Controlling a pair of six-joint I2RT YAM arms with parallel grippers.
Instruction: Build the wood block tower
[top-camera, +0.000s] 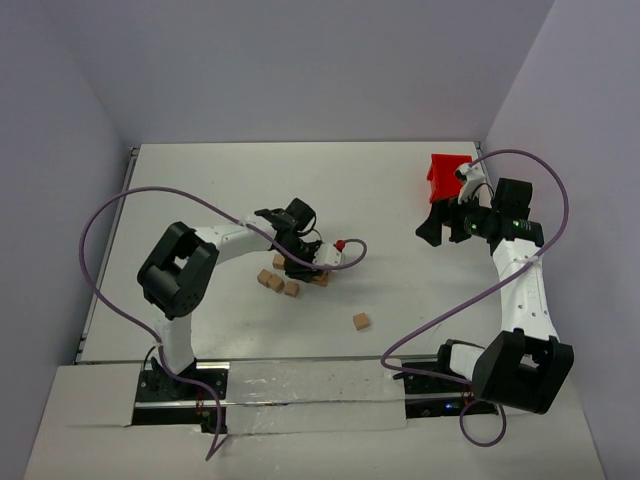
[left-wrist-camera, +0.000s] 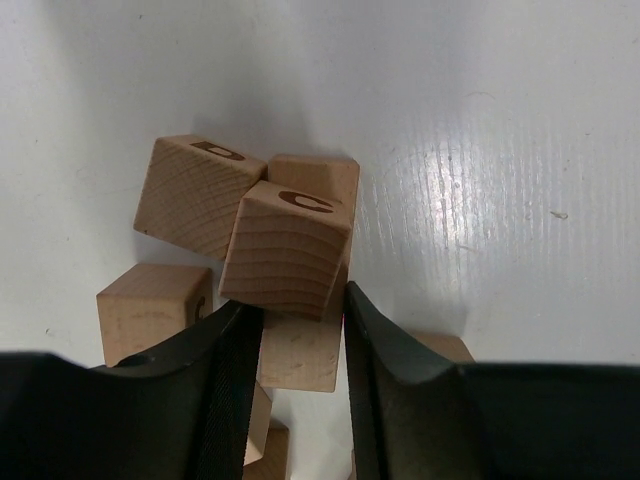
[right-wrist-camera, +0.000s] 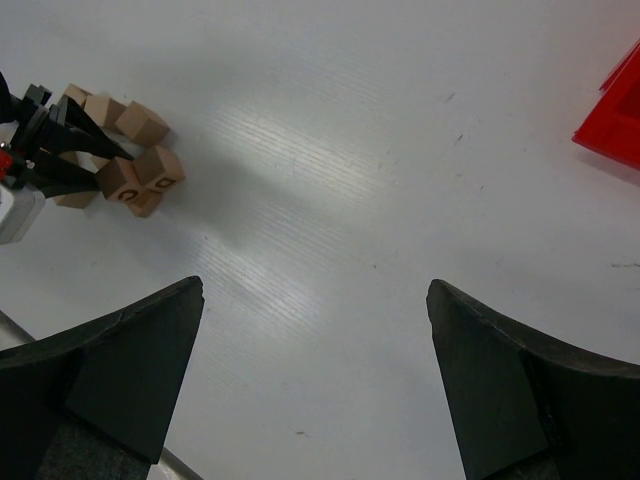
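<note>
Several tan wood blocks (top-camera: 277, 284) lie in a loose cluster left of the table's middle, with no tidy tower showing. My left gripper (top-camera: 297, 258) hangs over this cluster. In the left wrist view the left gripper (left-wrist-camera: 297, 300) has its jaws closing near the lower edge of a tilted block marked C (left-wrist-camera: 288, 250). A block marked D (left-wrist-camera: 190, 195) and a plain block (left-wrist-camera: 150, 305) sit beside it, and another block (left-wrist-camera: 300, 355) shows in the gap between the fingers. One block (top-camera: 361, 321) lies alone nearer the front. My right gripper (top-camera: 432, 228) (right-wrist-camera: 312, 288) is open and empty above bare table.
The red plastic bin (top-camera: 445, 175) stands at the back right, right behind my right gripper; its corner also shows in the right wrist view (right-wrist-camera: 612, 115). The cluster and left gripper show far left there (right-wrist-camera: 120, 180). Purple cables loop over both arms.
</note>
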